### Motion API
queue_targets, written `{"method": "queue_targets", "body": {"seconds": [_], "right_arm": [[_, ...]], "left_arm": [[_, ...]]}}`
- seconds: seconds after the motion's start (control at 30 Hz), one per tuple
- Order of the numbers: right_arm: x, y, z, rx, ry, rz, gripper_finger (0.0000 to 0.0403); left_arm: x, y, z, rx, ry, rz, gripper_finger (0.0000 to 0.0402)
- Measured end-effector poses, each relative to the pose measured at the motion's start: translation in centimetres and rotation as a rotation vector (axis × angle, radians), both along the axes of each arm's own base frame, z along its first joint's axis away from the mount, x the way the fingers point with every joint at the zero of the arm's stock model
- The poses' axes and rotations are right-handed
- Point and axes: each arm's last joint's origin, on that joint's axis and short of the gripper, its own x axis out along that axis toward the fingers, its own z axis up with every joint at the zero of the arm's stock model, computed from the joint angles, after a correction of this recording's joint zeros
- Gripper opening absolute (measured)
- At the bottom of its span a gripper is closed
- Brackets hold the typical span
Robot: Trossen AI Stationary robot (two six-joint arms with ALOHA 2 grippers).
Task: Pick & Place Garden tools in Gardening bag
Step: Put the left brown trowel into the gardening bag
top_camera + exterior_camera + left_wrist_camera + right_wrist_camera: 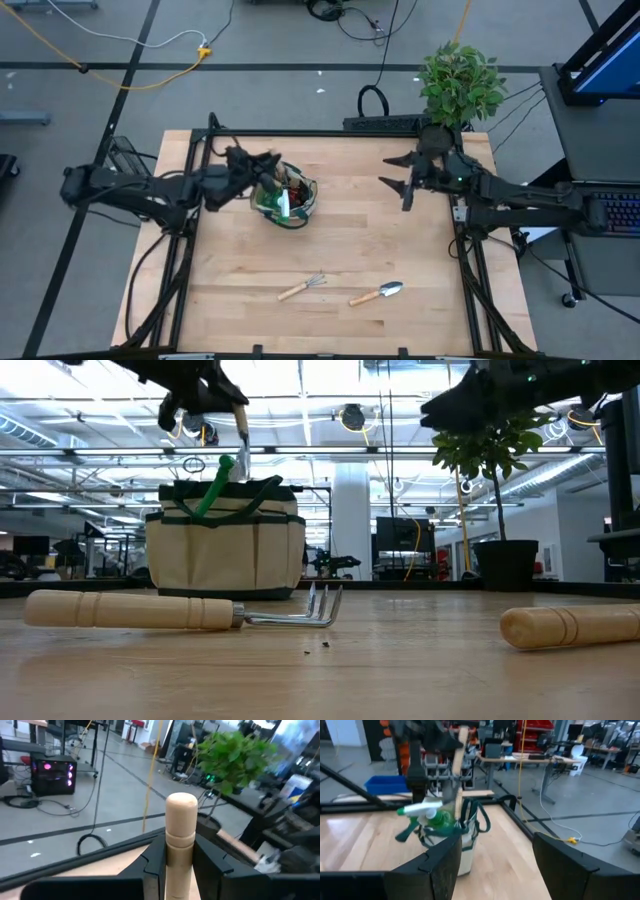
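your left hand (pixel 262 170) is clenched on a trowel's wooden handle (pixel 180 845), held upright directly over the gardening bag (pixel 290 200). the right hand (pixel 398 180) waits released; rake (pixel 301 288) and second trowel (pixel 375 294) lie on the tabletop (pixel 350 240).

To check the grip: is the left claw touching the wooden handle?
Touching. In the left wrist view, the left claw has both fingers pressed against the sides of the wooden handle.

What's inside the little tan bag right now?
A green spray bottle pokes out of the gardening bag, and something red-black shows from above. The left tool holds a wooden-handled trowel over it. Deeper contents are hidden.
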Motion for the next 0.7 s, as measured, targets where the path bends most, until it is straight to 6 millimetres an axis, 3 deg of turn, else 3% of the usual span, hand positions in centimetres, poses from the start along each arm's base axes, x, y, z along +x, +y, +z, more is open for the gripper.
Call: {"method": "queue_targets", "body": {"seconds": [0.4,0.7], "right_arm": [[-3.1,0.9,1.3,0.057,-0.071,-0.007,0.0238],[-3.5,1.0,1.2,0.060,-0.065,-0.008,0.0238]], "left_arm": [[2.1,3.0,-1.2,0.053,0.025,-0.020,0.0068],[3.1,2.9,-2.8,0.041,0.121,-0.052,0.0068]]}}
